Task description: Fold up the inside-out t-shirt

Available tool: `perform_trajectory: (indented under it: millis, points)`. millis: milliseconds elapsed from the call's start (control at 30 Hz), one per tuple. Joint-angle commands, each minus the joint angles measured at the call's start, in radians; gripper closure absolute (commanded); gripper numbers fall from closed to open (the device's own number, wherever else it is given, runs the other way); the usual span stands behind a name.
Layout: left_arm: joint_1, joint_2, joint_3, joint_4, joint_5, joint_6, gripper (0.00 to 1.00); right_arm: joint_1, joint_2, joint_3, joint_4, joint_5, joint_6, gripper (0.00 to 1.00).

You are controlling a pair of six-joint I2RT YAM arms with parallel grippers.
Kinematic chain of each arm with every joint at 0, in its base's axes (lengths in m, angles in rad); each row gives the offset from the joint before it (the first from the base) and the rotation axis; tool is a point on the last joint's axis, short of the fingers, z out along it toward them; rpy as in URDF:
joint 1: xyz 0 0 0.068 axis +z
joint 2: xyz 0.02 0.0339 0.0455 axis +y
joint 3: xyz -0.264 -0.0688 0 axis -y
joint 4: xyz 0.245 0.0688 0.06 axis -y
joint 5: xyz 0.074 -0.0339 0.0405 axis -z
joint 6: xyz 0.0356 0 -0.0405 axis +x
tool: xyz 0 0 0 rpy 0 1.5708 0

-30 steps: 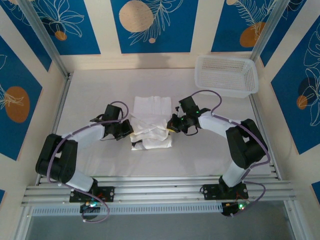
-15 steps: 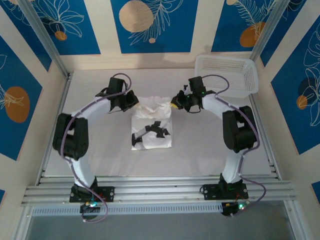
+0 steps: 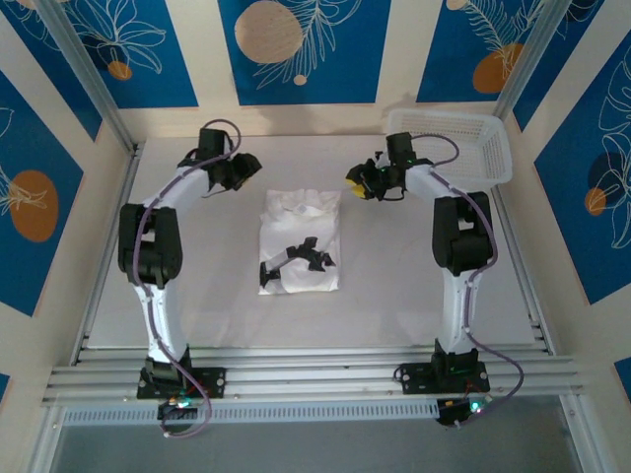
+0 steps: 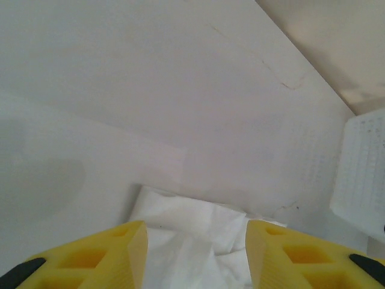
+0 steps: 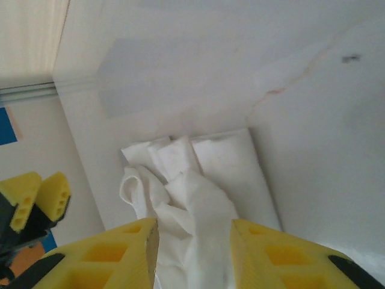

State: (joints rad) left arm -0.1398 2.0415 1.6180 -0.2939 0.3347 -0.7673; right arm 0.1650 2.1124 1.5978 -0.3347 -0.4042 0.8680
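Note:
The inside-out t-shirt (image 3: 301,225) lies in the middle of the table as a white, roughly rectangular bundle, with a dark print (image 3: 296,261) on its near half and a rumpled far end. My left gripper (image 3: 248,169) hovers off the shirt's far left corner, open and empty. In the left wrist view the shirt (image 4: 192,232) lies below the open left gripper (image 4: 195,244). My right gripper (image 3: 357,182) hangs off the far right corner, also open. In the right wrist view the crumpled cloth (image 5: 201,192) lies beneath the empty right gripper (image 5: 194,238).
A white plastic mesh basket (image 3: 449,148) stands at the back right, just behind the right arm; its wall (image 4: 364,174) shows at the right of the left wrist view. Bare white table (image 3: 197,296) surrounds the shirt. Blue patterned walls enclose the table.
Both grippers carried cloth from the shirt's middle to its far end, let go, and spread apart to the far corners. The shirt's dark print is now uncovered.

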Motion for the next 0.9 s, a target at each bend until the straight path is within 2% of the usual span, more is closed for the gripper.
perform_trajectory:
  millis: [0, 100, 167, 267, 367, 500, 667, 867]
  points:
    - [-0.001, -0.132, -0.116, -0.067, 0.05, 0.069, 0.61, 0.02, -0.159, -0.149, -0.018, -0.031, -0.054, 0.68]
    - [-0.05, -0.238, -0.281, -0.047, 0.077, 0.086, 0.86, 0.066, -0.254, -0.312, 0.036, -0.007, -0.052, 0.82]
    - [-0.098, -0.287, -0.353, -0.038, 0.072, 0.087, 0.99, 0.101, -0.281, -0.369, 0.04, 0.014, -0.047, 0.89]
    - [-0.167, -0.311, -0.416, -0.006, 0.056, 0.057, 1.0, 0.146, -0.281, -0.401, 0.061, 0.035, -0.039, 0.96]
    - [-0.2, -0.264, -0.411, 0.013, 0.046, 0.037, 1.0, 0.165, -0.228, -0.372, 0.069, 0.042, -0.019, 0.97]
    - [-0.21, -0.183, -0.37, 0.039, 0.035, 0.023, 1.0, 0.186, -0.131, -0.294, 0.073, 0.069, -0.024, 0.97]
    - [-0.21, -0.082, -0.286, -0.004, -0.031, 0.031, 1.0, 0.197, -0.022, -0.161, 0.042, 0.084, -0.03, 0.96]
    - [-0.192, 0.034, -0.137, -0.002, -0.082, 0.018, 1.0, 0.166, 0.114, 0.08, -0.076, 0.145, -0.041, 0.95]
